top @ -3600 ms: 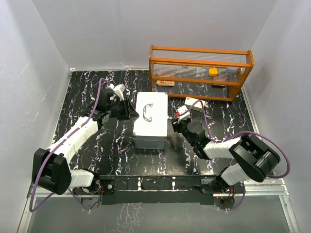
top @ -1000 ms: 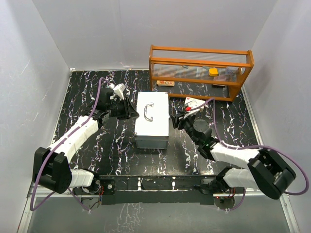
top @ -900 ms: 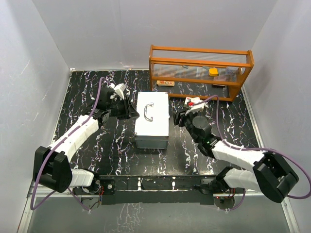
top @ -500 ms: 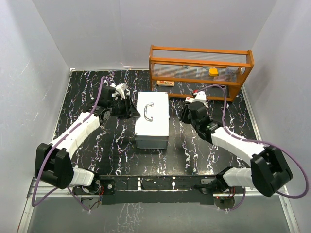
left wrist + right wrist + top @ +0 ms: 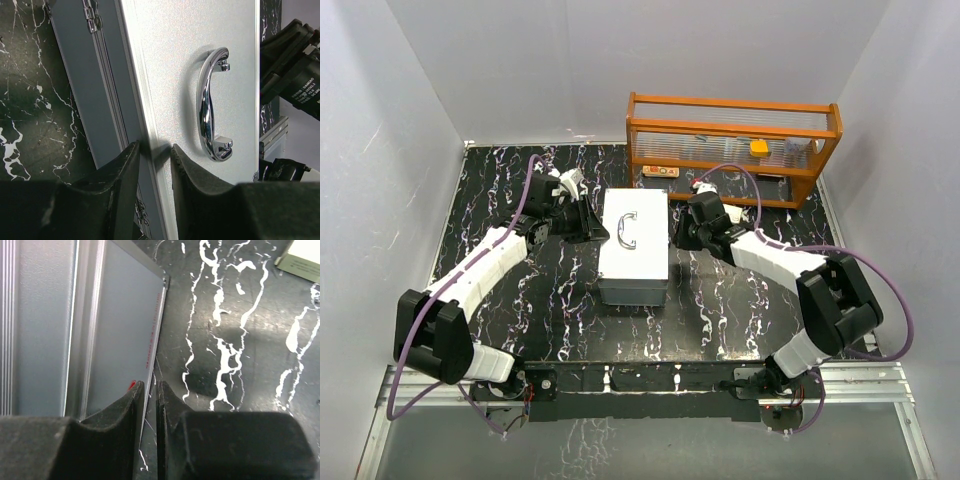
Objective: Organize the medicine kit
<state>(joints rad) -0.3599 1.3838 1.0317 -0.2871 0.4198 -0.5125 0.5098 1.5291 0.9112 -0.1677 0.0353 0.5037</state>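
The white medicine case (image 5: pixel 632 255) lies closed mid-table, with its chrome handle (image 5: pixel 627 228) on the lid. My left gripper (image 5: pixel 588 224) is at the case's left side. In the left wrist view its fingers (image 5: pixel 127 167) are closed on the lid's edge (image 5: pixel 150 150), and the handle (image 5: pixel 210 100) lies just past them. My right gripper (image 5: pixel 680 233) is at the case's right side. In the right wrist view its fingertips (image 5: pixel 150 390) are almost together, low against the case's grey side wall (image 5: pixel 120 330), with nothing between them.
An orange wooden rack (image 5: pixel 732 148) with a clear front stands at the back right and holds a yellow item (image 5: pixel 758 147) and small bottles. A small flat box (image 5: pixel 662 172) lies under its left end. A pale box corner (image 5: pixel 305 257) shows on the black marbled tabletop (image 5: pixel 240 340).
My right arm has turned its wrist and lowered its gripper a little at the case's right side. My left gripper has stayed at the case's left edge. The case has not moved.
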